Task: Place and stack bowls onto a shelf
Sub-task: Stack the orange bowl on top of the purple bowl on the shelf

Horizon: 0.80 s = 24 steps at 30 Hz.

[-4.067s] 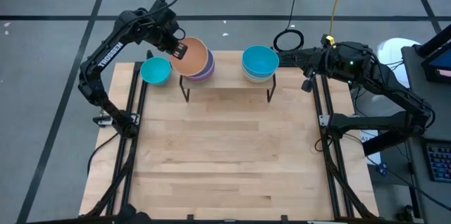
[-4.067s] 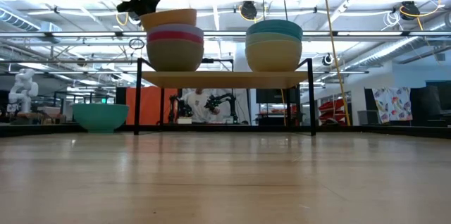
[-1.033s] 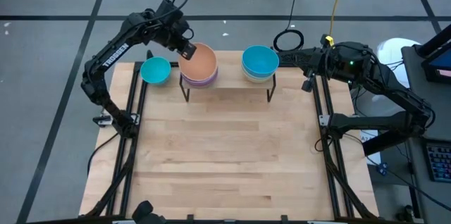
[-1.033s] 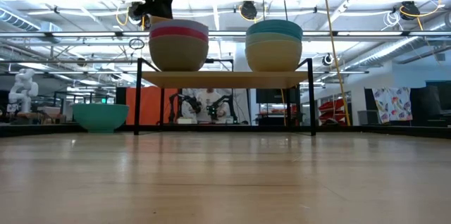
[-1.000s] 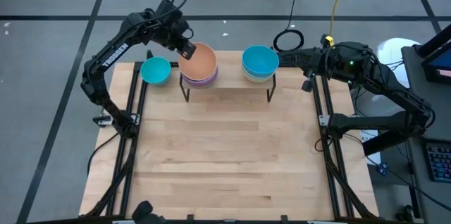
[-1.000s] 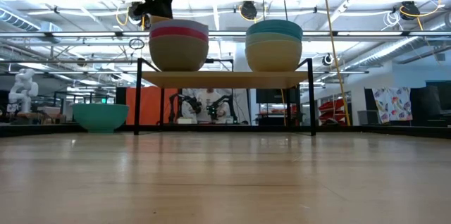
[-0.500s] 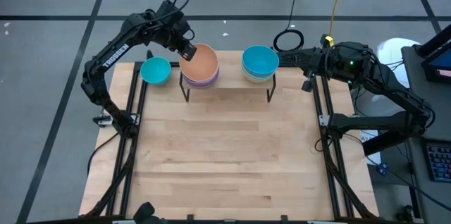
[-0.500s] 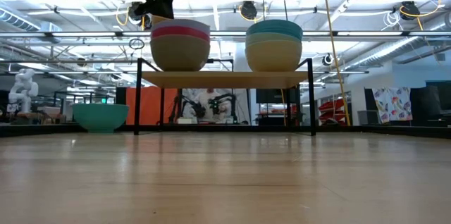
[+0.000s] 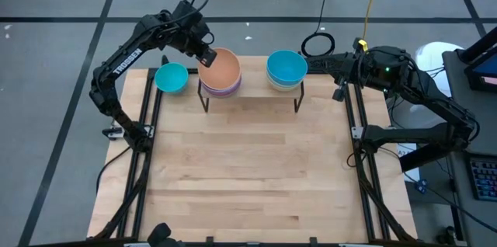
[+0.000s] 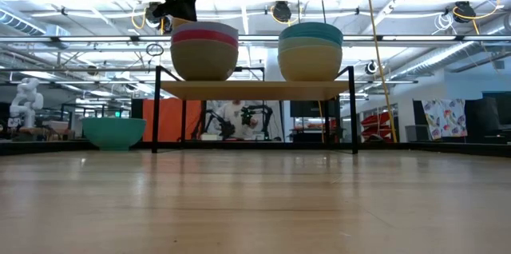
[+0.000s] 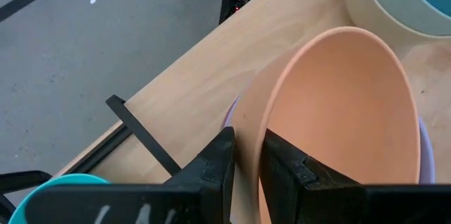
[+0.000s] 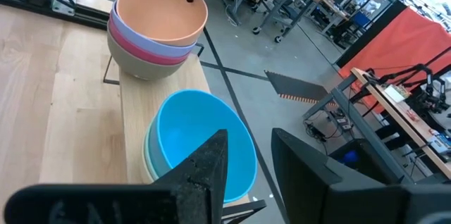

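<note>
Rim pinch by left tool (image 11: 244, 155) on orange bowl (image 9: 220, 66): thin, rigid, probably light and slick. Right tool (image 12: 248, 155) parked empty, fingers apart, above cyan-blue bowl (image 12: 199, 138).

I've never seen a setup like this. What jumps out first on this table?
Two colourful stacks of bowls sit on a small wooden shelf with black legs at the table's far edge. The left gripper pinches the rim of the orange bowl topping the left stack, over lavender, magenta and olive-grey bowls. A cyan-blue bowl tops the right stack, and another cyan-blue bowl sits alone on the table left of the shelf.
</note>
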Each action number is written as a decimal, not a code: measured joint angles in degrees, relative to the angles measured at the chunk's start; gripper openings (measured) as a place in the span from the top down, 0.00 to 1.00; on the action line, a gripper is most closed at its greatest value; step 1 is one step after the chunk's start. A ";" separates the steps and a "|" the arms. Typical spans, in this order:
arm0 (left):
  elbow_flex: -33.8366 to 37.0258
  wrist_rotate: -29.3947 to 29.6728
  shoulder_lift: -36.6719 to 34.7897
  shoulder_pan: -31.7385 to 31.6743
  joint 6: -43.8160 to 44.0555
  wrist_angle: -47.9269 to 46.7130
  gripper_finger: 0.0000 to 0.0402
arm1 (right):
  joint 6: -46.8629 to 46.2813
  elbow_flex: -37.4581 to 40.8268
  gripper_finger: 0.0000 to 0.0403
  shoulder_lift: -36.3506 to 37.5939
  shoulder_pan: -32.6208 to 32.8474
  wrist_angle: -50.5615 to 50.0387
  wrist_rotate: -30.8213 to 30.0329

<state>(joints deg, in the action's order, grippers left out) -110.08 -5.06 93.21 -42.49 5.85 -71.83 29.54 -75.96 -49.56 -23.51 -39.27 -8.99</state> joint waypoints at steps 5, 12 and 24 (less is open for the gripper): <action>0.00 0.00 0.00 -0.01 -0.17 0.00 0.85 | 0.10 0.00 0.75 0.00 -0.02 0.00 0.00; -0.02 -0.02 0.00 0.30 -1.40 -0.02 0.95 | 0.11 0.00 0.75 0.00 0.00 0.00 0.00; -0.04 0.01 0.00 1.39 -1.22 0.07 0.79 | 0.10 0.00 0.75 0.00 -0.02 0.00 0.00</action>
<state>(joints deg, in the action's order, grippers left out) -110.13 -5.05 93.21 -41.10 4.62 -71.77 29.64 -75.96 -49.56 -23.53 -39.27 -8.99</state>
